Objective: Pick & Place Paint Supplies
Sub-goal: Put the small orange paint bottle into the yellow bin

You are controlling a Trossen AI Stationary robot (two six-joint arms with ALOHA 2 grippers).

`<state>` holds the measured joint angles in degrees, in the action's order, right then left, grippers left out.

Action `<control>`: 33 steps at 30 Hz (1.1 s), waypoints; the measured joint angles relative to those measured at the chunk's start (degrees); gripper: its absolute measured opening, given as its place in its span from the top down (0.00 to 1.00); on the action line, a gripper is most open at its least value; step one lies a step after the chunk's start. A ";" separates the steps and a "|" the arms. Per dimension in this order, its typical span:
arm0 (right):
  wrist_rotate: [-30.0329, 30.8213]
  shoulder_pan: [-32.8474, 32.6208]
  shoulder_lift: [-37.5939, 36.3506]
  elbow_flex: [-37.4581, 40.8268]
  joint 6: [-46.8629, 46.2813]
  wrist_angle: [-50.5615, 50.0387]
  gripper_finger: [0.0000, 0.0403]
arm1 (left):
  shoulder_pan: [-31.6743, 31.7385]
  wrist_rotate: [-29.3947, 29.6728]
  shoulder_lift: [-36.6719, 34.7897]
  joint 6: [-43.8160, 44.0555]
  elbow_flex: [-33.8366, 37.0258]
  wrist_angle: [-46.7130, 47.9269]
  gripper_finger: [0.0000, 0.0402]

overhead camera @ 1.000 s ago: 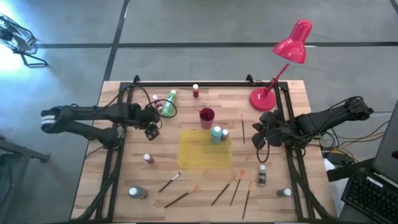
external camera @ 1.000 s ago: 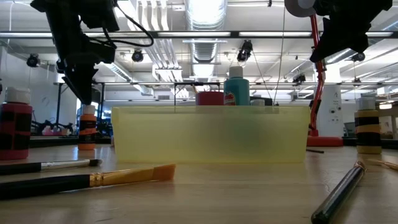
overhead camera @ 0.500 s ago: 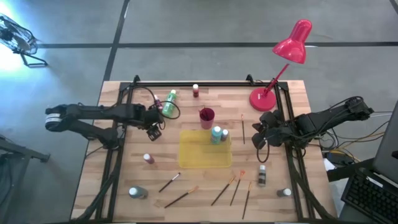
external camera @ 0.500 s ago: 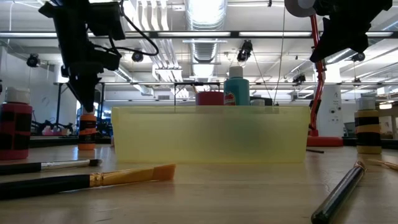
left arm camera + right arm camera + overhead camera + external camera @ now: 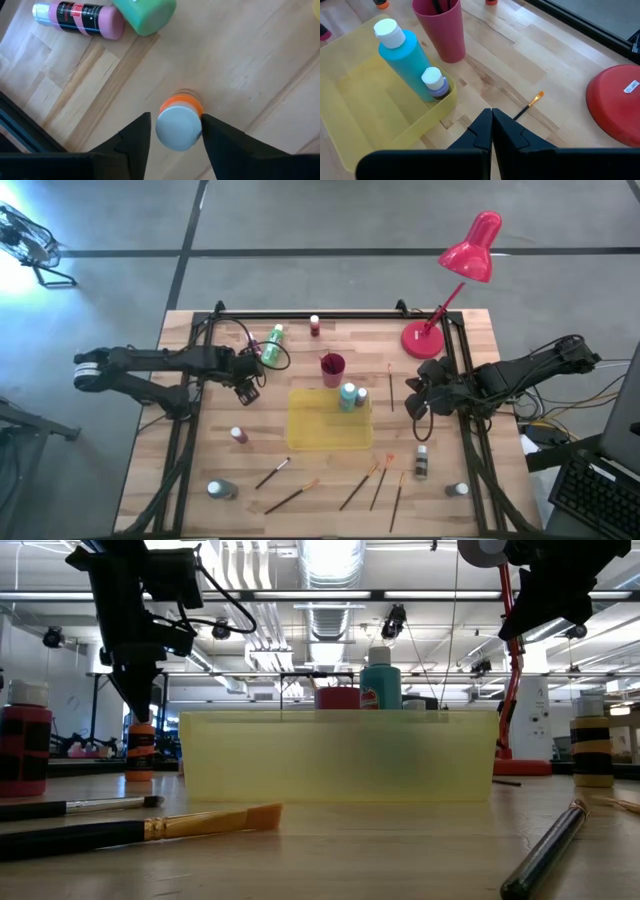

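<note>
Overhead, table-level, two wrist views

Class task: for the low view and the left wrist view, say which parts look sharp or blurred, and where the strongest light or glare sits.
Low view: the near brush and the dark handle are soft, the yellow tray looks hazy, and bright ceiling lights glare behind. Left wrist view: the white-capped orange bottle between the left gripper fingers is slightly smeared; the pink bottle is crisp, under even light.
</note>
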<state>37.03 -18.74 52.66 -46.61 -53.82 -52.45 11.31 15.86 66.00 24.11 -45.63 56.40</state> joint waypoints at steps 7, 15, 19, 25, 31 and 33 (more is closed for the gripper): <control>0.03 0.02 0.00 0.02 0.22 0.00 0.98 | 0.02 -0.34 -0.02 -0.75 0.00 -0.09 0.67; 0.07 0.01 0.00 0.02 1.28 0.07 0.98 | 0.04 -0.80 -0.39 -3.00 -0.02 -0.05 0.69; 0.14 0.01 0.00 0.04 1.53 0.15 0.98 | 0.04 -1.76 -1.25 -3.02 -0.48 0.43 0.69; 0.23 0.02 0.00 0.04 2.91 0.37 0.98 | 0.04 -2.61 -2.99 -3.68 -4.21 0.37 0.69; 0.23 0.02 0.00 0.07 3.04 0.41 0.98 | 0.00 -2.99 -4.13 -5.52 -10.44 0.27 0.69; 0.33 0.02 0.00 0.07 3.18 0.42 0.98 | -0.04 -3.01 -4.13 -6.32 -12.76 -0.10 0.69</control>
<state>37.36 -18.72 52.66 -46.54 -50.64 -52.03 11.28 12.85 61.87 17.78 -58.39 56.30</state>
